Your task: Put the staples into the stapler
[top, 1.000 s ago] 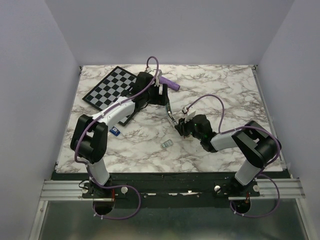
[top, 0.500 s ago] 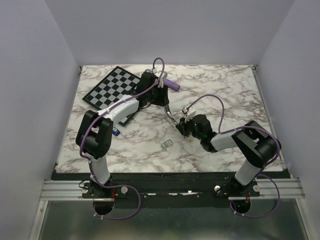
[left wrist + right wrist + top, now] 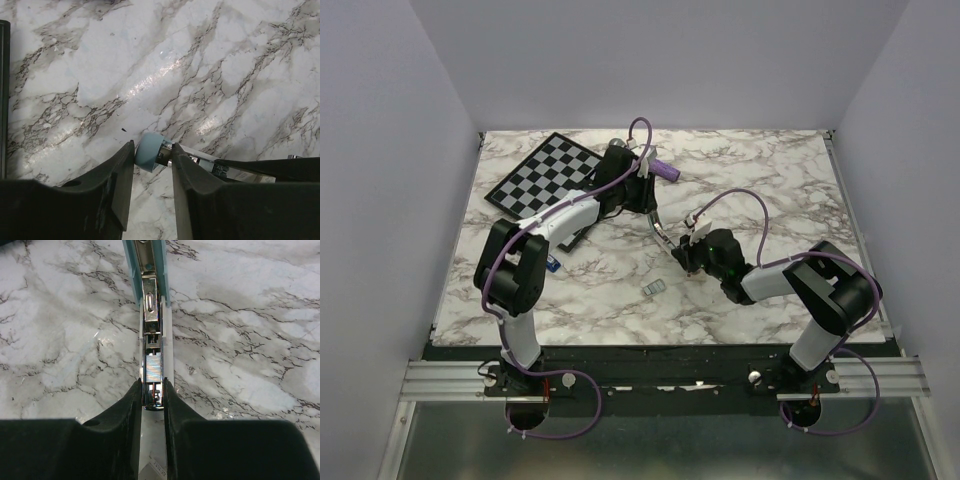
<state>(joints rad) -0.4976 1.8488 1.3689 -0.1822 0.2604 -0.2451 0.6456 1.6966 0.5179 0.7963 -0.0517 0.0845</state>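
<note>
Marble table (image 3: 770, 190) spreading under both arms. We are seeing left gripper (image 3: 152, 147) pinching rounded end of pale blue bar (image 3: 148, 151) toward 12 o'clock, right gripper (image 3: 151, 385) clamping its metal rail (image 3: 151, 305) near centre. Dark blue staple box lying apart at 9 o'clock.

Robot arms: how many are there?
2. The left arm reaches the far end of the long pale blue bar by the checkerboard; the right arm reaches its near end, mid-table. None seems hidden.

We're seeing a white marble-look table (image 3: 770, 170) w/ grey veins, plain pale lilac walls (image 3: 660, 60) on 3 sides, alu rail (image 3: 445, 378) at near edge, overhead glare on top.
</note>
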